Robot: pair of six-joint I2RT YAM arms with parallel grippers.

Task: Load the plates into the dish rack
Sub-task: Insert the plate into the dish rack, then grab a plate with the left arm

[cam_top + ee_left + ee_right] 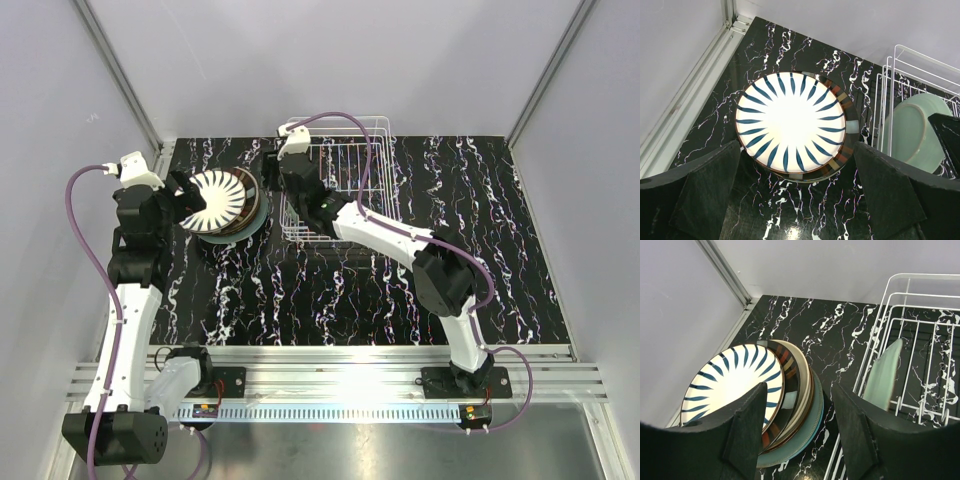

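The left gripper (796, 145) hangs over the stack of plates (228, 208) with its jaws spread as wide as they go and nothing between them. The stack sits near the far-left corner of the table (790, 40). Its top piece is a white plate with blue radial stripes (790, 117), and it lies slightly off-centre on a dark plate with a coloured block rim (842, 150).

That offset is probably the first hazard. A finger sliding under the striped rim could catch the dark plate too and lift both, or push the whole pile towards the table's left edge. Glazed rims also look slippery, so a shallow pinch may let the plate tip out as it rises.

The right gripper (799, 390) hovers between the stack and the dish rack (360, 160), with its jaws apart and empty. It is very close to the left arm's likely path. A plate carried rightwards could strike it unless one arm yields.

The rack stands at the far edge, about midway along it. A pale green plate (885, 377) stands on edge at its left end, just beside the right finger. A nudge from that finger could knock the plate flat across free slots, or shift the light wire rack.
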